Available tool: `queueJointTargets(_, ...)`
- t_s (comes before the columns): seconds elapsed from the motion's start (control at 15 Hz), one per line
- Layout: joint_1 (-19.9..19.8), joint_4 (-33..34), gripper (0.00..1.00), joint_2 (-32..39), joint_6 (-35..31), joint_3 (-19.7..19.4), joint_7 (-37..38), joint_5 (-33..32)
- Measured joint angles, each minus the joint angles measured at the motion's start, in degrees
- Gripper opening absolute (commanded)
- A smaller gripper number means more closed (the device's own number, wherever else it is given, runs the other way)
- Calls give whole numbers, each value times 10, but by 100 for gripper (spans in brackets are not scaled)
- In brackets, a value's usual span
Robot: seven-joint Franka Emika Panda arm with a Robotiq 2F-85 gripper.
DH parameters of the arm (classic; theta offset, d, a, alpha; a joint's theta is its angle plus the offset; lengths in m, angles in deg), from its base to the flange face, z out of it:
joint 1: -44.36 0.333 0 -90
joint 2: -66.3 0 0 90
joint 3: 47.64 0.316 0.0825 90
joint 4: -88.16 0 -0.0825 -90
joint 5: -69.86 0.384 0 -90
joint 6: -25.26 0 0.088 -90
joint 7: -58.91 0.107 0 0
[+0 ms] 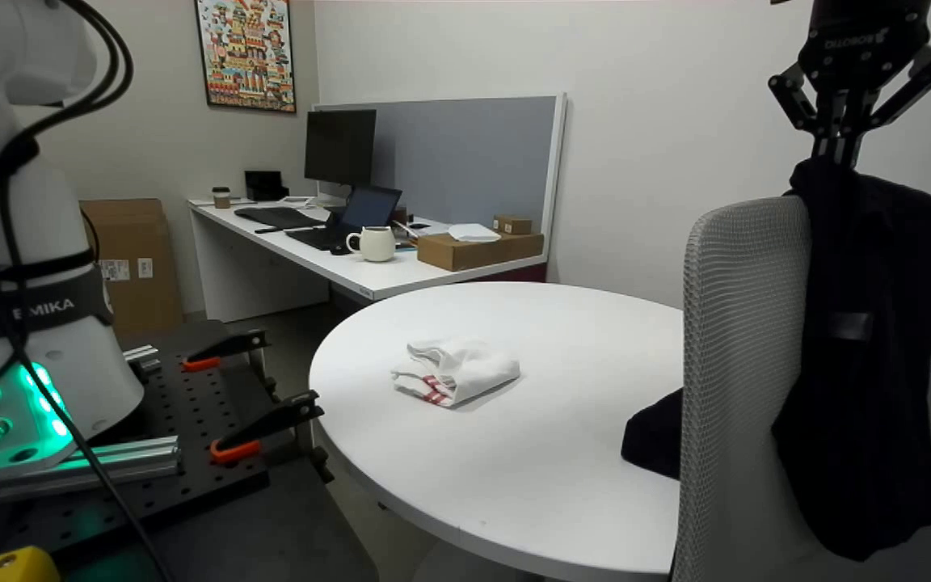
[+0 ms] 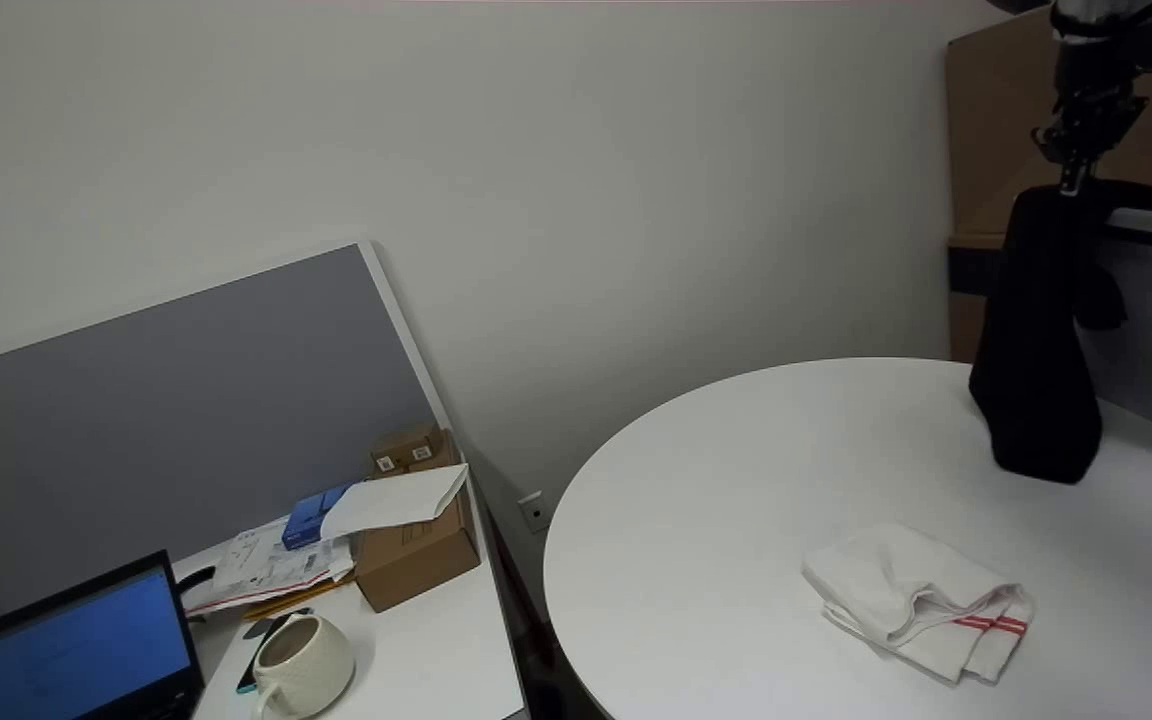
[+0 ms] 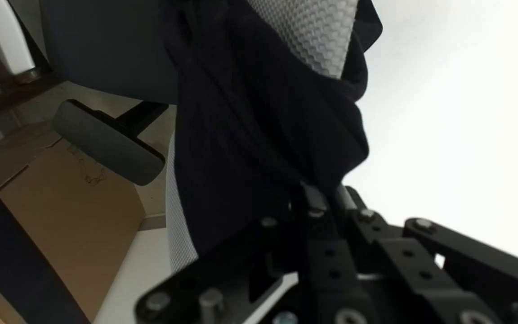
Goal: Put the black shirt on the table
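The black shirt [image 1: 869, 388] hangs limp over the top of a mesh chair back. In an exterior view its other side [image 2: 1036, 340] hangs down on the table side, its lower end at the white top. My gripper [image 1: 836, 152] points down above the chair's top edge and is shut on the shirt's bunched upper part; it also shows in an exterior view [image 2: 1073, 182]. In the wrist view the fingertips [image 3: 331, 195] pinch a fold of the dark fabric [image 3: 250, 135]. The round white table [image 1: 562, 469] stands beside the chair and also shows in an exterior view [image 2: 696, 540].
The chair back [image 1: 736, 364] rises between the shirt's two hanging sides. A small white folded cloth [image 1: 461, 372] with red marks lies on the table. Behind is a rectangular desk [image 1: 288, 250] with a mug [image 1: 377, 244], a laptop and boxes. Clamps [image 1: 271, 420] sit by the robot base.
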Motion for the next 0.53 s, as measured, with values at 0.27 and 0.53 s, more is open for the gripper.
queueJointTargets(0.27,0,10,2,-14,39,8,-11,8)
queueJointTargets(0.53,0,63,2,-39,140,25,-31,46)
